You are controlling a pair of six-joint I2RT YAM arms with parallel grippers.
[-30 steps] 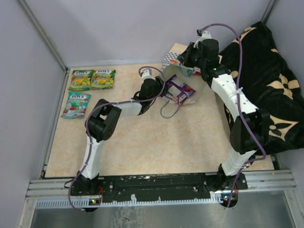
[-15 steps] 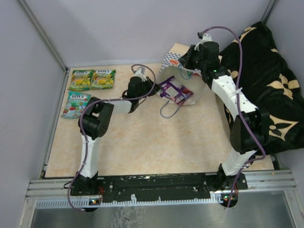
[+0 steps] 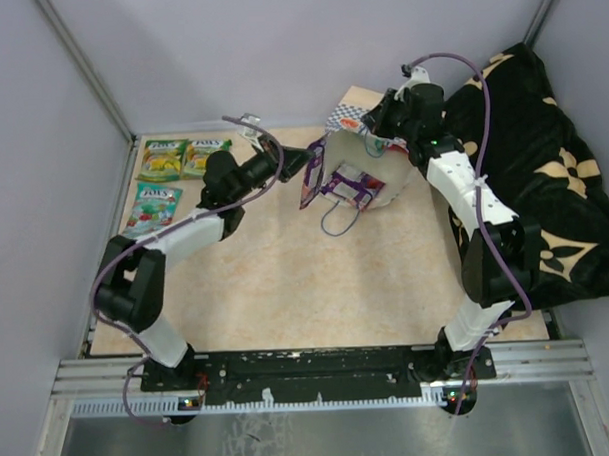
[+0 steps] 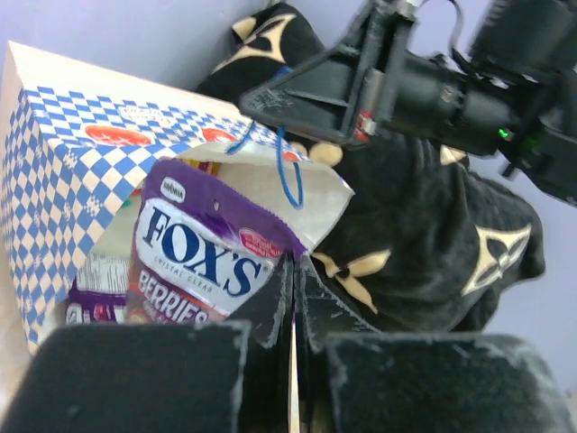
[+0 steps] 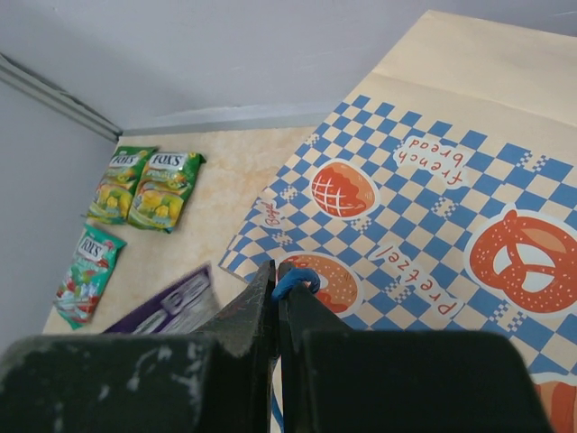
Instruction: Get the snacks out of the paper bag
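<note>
Left gripper (image 4: 293, 298) of mine is clenched on the edge of a glossy purple FOX'S pouch (image 4: 203, 257) at the mouth of the checkered paper bag (image 4: 63, 171). My right gripper (image 5: 275, 302) pinches the blue cord handle (image 5: 293, 281). 2 green-yellow pouches (image 5: 164, 189) and 1 teal pouch (image 5: 86, 271) lie flat on the table (image 3: 286, 279), far left.

The desk (image 3: 287, 289) has a beige, marbled top, closed in by a plain lavender-grey back wall (image 3: 278, 49) and left wall (image 3: 34, 217). A thin metal strip (image 3: 84, 68) runs up their corner. A black cloth (image 3: 553, 179) with tan flowers is heaped along the right side. A ribbed aluminium rail (image 3: 319, 368) edges the near side. The light is soft and even.
</note>
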